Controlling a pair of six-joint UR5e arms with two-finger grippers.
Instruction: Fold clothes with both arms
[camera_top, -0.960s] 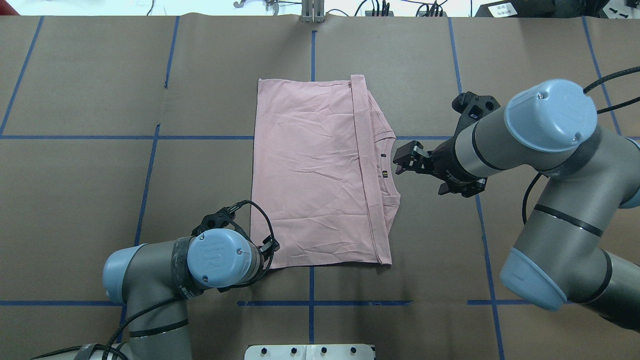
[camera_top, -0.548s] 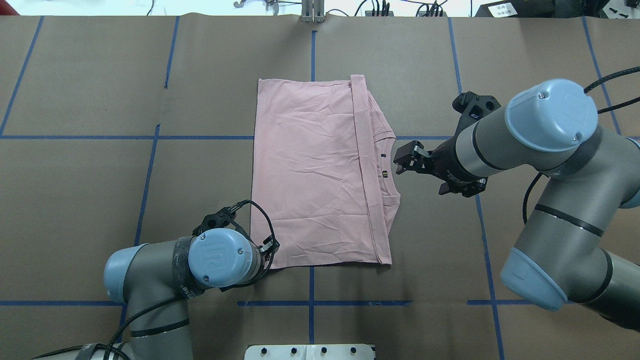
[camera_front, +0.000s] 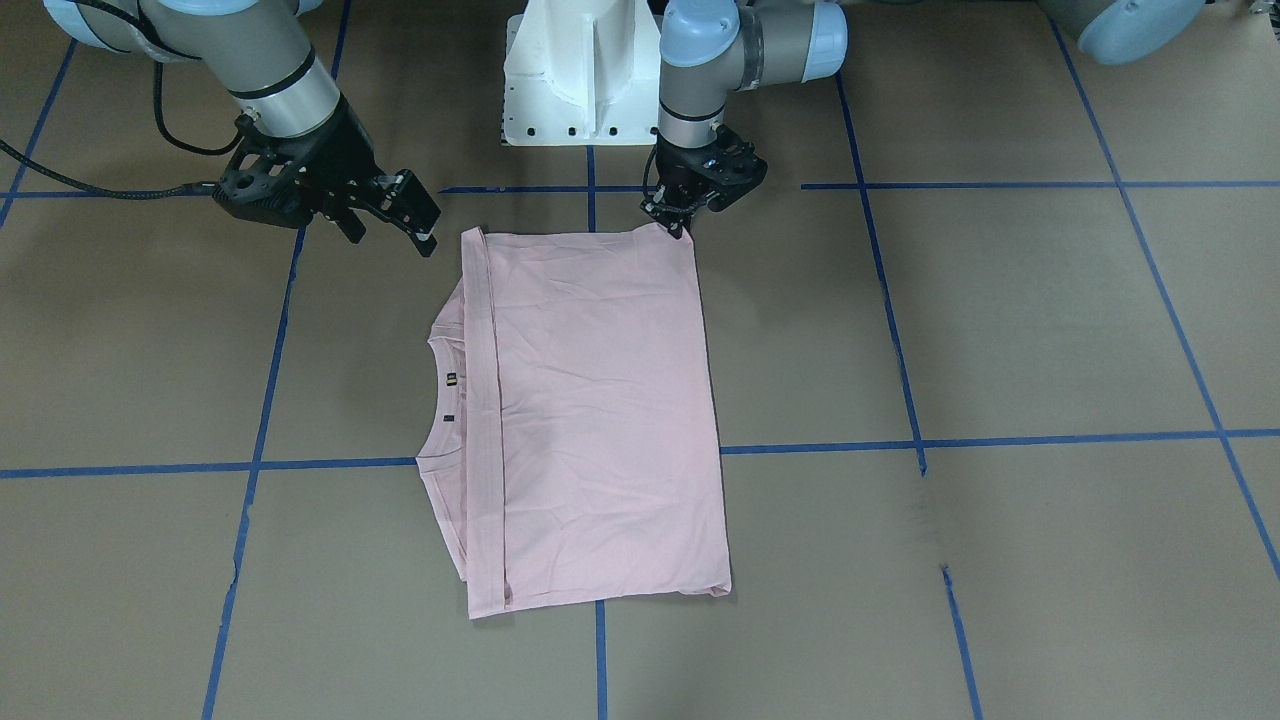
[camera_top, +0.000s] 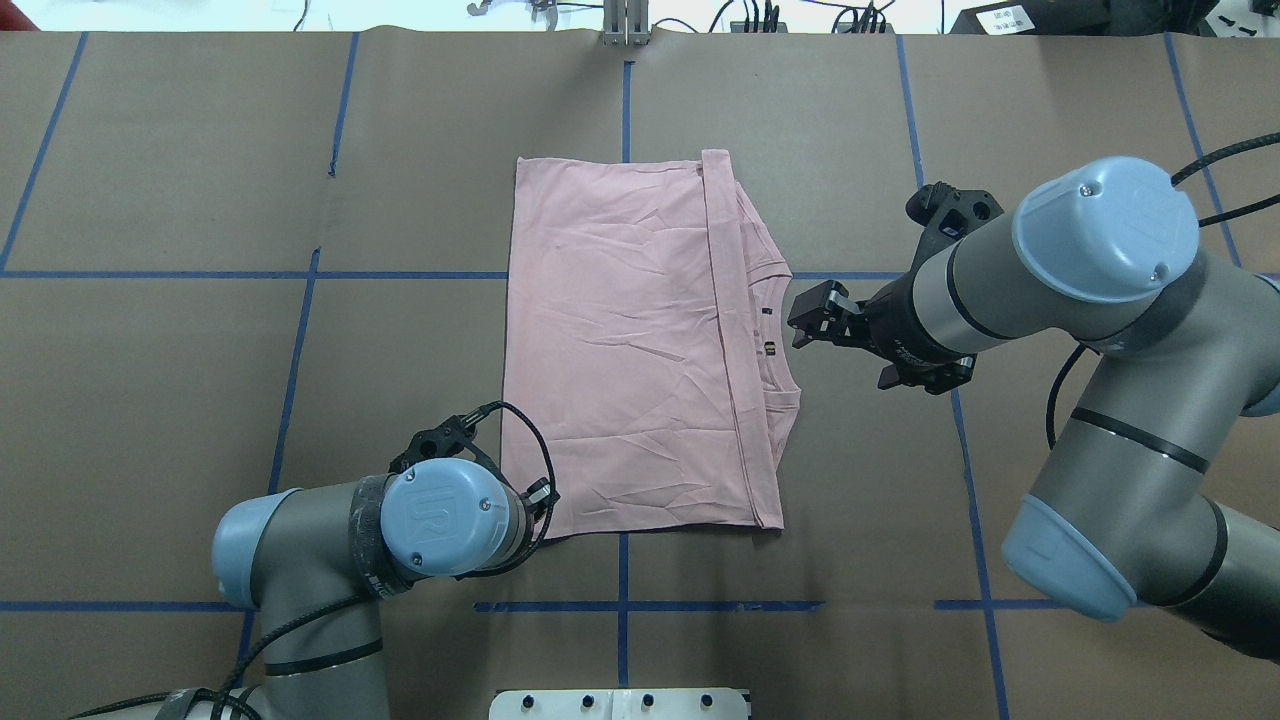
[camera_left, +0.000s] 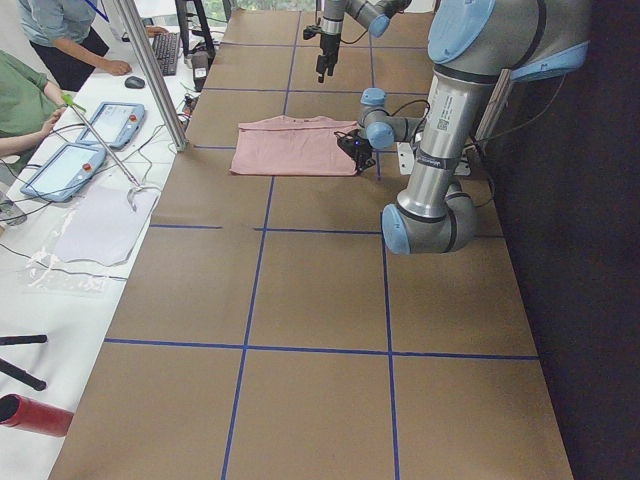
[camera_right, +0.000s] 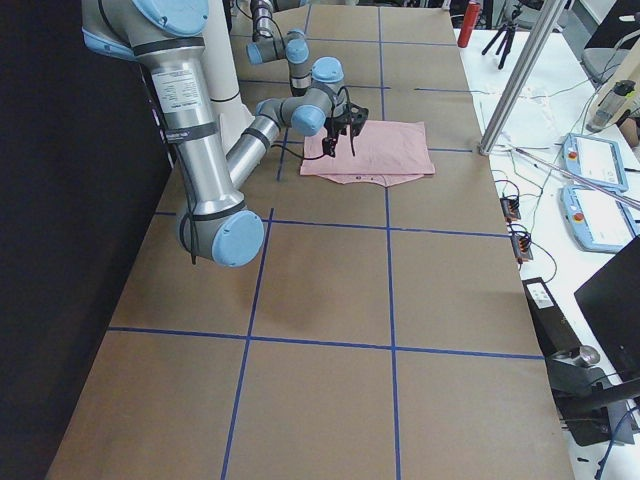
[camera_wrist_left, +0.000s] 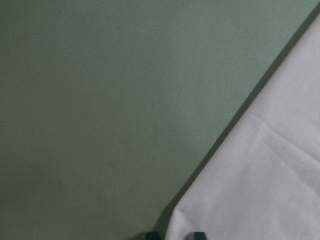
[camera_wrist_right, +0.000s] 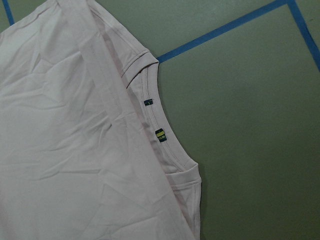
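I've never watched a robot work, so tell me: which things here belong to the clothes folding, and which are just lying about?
Part of the job: pink T-shirt; left gripper at its corner; right gripper, open, beside the collar.
Lying about: two tablets, a keyboard and a red tube on the side bench.

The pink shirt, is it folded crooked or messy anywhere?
A little. The pink T-shirt lies folded, but its collar and shoulders stick out past the folded-over hem band on the robot's right side, so the edges don't line up. The cloth is creased too. Nothing looks torn.
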